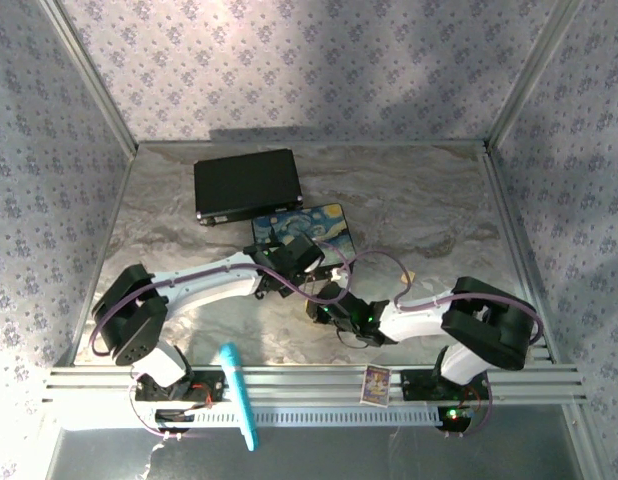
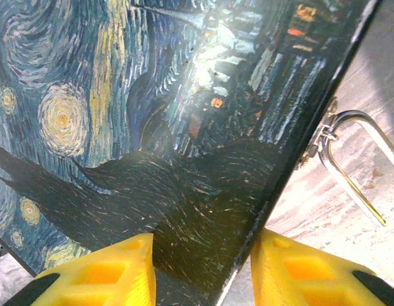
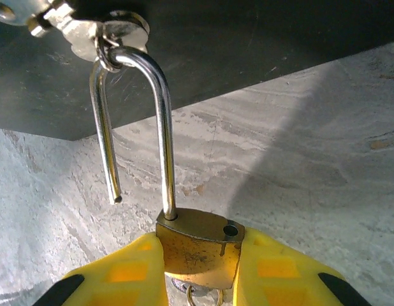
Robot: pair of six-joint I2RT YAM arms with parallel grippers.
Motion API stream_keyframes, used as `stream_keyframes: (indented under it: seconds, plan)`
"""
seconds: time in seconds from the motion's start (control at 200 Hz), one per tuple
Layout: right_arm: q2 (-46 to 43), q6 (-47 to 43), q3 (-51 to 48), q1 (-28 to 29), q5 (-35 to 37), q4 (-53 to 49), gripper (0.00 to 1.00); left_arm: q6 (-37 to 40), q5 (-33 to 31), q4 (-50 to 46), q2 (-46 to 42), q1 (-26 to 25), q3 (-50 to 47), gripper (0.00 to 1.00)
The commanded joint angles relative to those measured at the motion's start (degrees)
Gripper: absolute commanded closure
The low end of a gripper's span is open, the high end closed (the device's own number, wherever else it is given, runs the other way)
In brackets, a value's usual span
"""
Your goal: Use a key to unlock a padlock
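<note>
Two hands in play: pinching the padlock by its brass body in the right hand, over the tabletop, with the shackle sprung open but hooked through the hasp on the painted box. Straddling that box's edge with the left hand, fingers half spread; can't tell whether gripping

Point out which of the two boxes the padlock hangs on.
The painted box with blue-yellow swirls, nearer the arms, not the plain black case behind it.
</note>
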Motion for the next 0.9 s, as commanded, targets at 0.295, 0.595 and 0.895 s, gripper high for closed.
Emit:
stream_keyframes:
  seconds: [0.295, 0.595, 0.895]
  plan:
    - [5.4, 10.9, -2.1, -1.0, 2.1, 13.3, 0.80, 1.0, 5.6, 0.6, 6.6, 0.1, -5.9, 0.67]
    - [6.9, 12.7, -3.3, -1.8, 5.1, 14.8, 0.87, 1.2, 6.0, 1.1, 6.3, -0.7, -6.6, 0.67]
    - [5.1, 10.9, -6.6, -2.5, 6.3, 21.4, 0.98, 1.1, 5.2, 0.3, 5.8, -1.1, -6.9, 0.67]
